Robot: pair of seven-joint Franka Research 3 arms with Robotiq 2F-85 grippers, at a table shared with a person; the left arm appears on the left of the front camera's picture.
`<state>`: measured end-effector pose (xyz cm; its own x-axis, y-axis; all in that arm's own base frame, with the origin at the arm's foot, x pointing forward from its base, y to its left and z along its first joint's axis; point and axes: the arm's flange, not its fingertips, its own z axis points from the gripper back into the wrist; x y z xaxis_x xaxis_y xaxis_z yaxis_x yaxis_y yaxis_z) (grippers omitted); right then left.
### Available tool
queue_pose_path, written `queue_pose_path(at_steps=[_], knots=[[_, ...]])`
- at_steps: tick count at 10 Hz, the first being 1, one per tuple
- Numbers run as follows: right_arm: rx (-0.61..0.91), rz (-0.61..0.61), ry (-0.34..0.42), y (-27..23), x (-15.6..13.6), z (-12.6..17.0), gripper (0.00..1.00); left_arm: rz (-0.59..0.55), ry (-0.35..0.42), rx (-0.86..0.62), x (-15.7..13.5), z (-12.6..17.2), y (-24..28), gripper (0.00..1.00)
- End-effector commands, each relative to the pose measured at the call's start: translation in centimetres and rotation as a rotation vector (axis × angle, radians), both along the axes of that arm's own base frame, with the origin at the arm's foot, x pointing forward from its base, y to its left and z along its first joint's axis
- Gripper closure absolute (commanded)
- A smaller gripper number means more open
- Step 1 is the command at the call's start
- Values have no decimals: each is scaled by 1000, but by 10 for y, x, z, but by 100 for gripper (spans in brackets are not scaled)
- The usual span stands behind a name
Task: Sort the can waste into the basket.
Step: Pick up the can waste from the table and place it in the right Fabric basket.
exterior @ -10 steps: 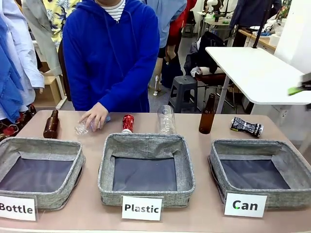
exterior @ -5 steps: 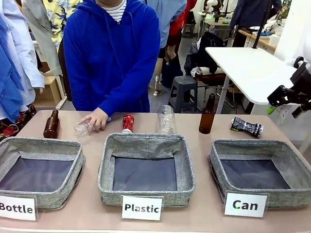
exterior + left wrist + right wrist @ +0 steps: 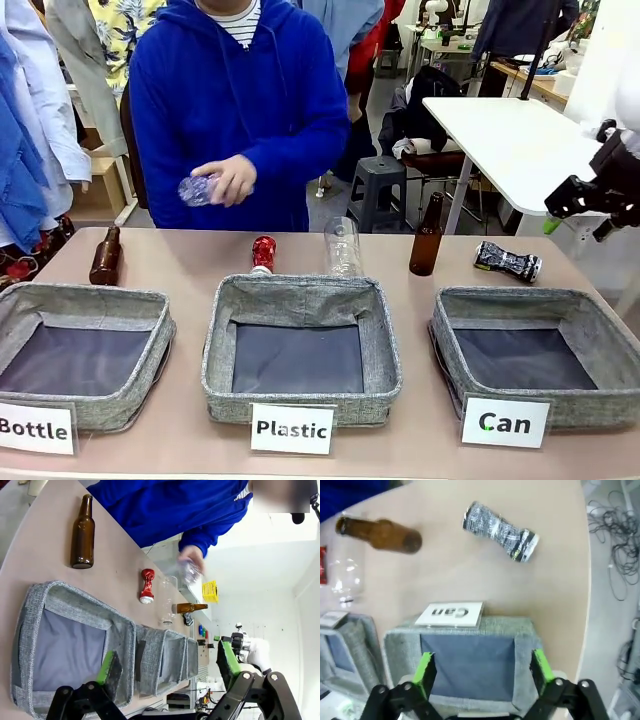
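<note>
The black-and-silver crushed can [image 3: 507, 261] lies on the table behind the grey basket [image 3: 600, 405] labelled "Can". The red crushed can [image 3: 263, 253] lies behind the middle basket. My right gripper [image 3: 582, 212] hangs open in the air above the table's far right edge. In its wrist view the open, empty right gripper [image 3: 482, 669] is over the "Can" basket [image 3: 465, 630], with the black-and-silver can [image 3: 500, 530] beyond it. My left gripper [image 3: 167, 662] is open and empty above the left basket, and the red can [image 3: 147, 585] lies farther off.
Baskets labelled "Plastic" [image 3: 300, 300] and "Bottle" [image 3: 85, 300] sit in the middle and at the left. Brown glass bottles [image 3: 427, 236] [image 3: 105, 256] and a clear plastic bottle [image 3: 342, 246] are along the far edge. The person's hand holds a crushed plastic bottle [image 3: 200, 188] above the table.
The person's hand has lifted the crushed plastic bottle off the table to chest height. My right gripper has come into view from the right and edged slightly left.
</note>
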<state>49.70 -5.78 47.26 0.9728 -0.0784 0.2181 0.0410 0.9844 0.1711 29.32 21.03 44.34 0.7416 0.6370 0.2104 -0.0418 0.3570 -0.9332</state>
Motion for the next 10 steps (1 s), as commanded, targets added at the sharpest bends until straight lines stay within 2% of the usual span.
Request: queue_pose_path(at_steps=[1,3,4,5,6,7,8,10], knots=[[2,54,5,-8,56,-3,0,-4,-34,-2,2,0,1,0],[-12,91,21,-12,81,-13,0,-4,-34,-2,2,0,1,0],[-3,310,42,-15,85,-17,0,-4,-34,-2,2,0,1,0],[-50,758,64,-14,86,-23,0,-4,-34,-2,2,0,1,0],[-205,1024,76,-7,80,-30,0,-4,-34,-2,2,0,1,0],[-277,1355,0,5,68,-35,0,-4,-34,-2,2,0,1,0],[-293,1547,-102,11,60,-38,0,-4,-34,-2,2,0,1,0],[-307,1633,-249,8,62,-44,0,-4,-34,-2,2,0,1,0]])
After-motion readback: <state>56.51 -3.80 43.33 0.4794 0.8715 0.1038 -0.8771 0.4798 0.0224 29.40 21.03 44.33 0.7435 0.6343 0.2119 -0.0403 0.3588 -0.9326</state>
